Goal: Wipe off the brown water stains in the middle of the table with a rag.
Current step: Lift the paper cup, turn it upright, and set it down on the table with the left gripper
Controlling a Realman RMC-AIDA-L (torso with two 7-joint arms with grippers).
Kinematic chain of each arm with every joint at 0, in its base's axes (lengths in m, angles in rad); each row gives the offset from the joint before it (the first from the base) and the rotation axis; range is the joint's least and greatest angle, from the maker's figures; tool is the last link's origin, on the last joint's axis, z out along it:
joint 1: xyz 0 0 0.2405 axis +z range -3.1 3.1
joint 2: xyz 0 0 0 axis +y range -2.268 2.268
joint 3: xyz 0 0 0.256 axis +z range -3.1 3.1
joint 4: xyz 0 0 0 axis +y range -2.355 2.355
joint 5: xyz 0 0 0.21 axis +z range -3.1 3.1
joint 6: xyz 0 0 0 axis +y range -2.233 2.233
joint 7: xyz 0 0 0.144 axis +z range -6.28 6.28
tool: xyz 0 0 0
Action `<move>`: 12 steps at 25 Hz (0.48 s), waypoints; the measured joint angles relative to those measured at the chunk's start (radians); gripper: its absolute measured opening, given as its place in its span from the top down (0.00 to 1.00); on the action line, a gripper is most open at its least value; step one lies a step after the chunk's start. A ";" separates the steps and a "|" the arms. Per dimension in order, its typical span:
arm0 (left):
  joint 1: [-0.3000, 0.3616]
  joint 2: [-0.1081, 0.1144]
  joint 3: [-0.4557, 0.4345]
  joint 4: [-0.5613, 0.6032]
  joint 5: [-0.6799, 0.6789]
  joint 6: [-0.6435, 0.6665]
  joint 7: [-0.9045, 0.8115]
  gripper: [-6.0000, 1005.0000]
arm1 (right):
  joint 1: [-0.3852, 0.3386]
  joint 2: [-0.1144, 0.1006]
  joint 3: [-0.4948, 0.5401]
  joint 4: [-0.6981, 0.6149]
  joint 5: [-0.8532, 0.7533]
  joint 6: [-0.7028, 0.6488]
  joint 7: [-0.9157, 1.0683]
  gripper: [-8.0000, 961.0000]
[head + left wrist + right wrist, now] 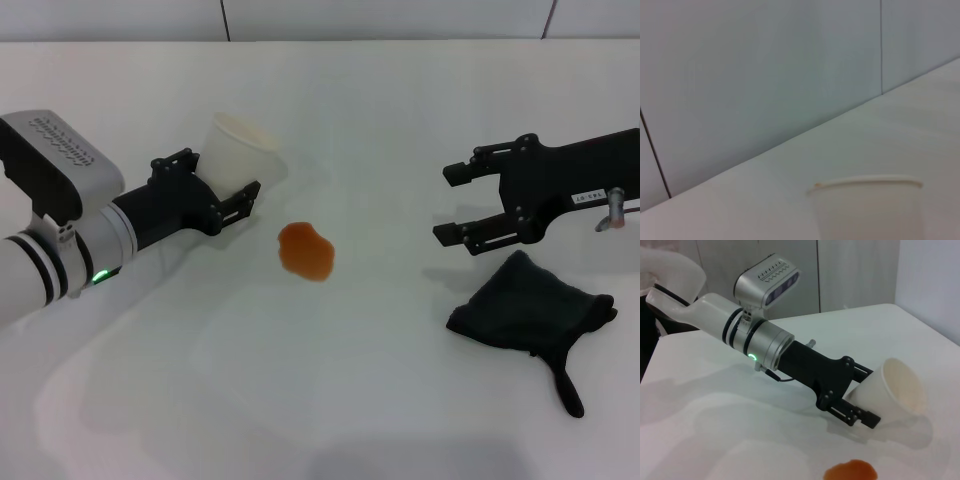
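One stain (305,251) sits whole in the middle of the table (300,400), an orange-brown blotch with no smear or streak around it, so no wiping looks done yet. One rag (530,315) lies bunched near the table's right edge, its narrow tail trailing toward the near edge, and nothing holds it.

Two grippers show. The right gripper (455,203) hangs just above and beyond the rag, fingers spread apart and empty, not touching the cloth. The left gripper (232,200) is on the left side of the table with its fingers closed around one white paper cup (240,150), which tilts with its mouth toward the far edge; in the right wrist view the cup (897,390) is held beyond the stain (850,472), a faint brown tint inside it.

My reading is that the task stands at its very start. What is left is nearly all of it: bring the right gripper down on the rag, take hold, carry it across to the middle, and rub until the blotch is gone.
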 joint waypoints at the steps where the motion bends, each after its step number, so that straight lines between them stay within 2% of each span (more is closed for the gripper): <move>1: 0.000 0.000 0.000 -0.001 -0.001 0.000 0.004 0.31 | 0.000 0.000 0.000 0.002 0.000 0.002 -0.003 0.19; 12: 0.008 -0.003 0.000 -0.019 -0.002 0.015 0.043 0.31 | -0.001 -0.003 0.002 0.007 0.000 0.009 -0.009 0.19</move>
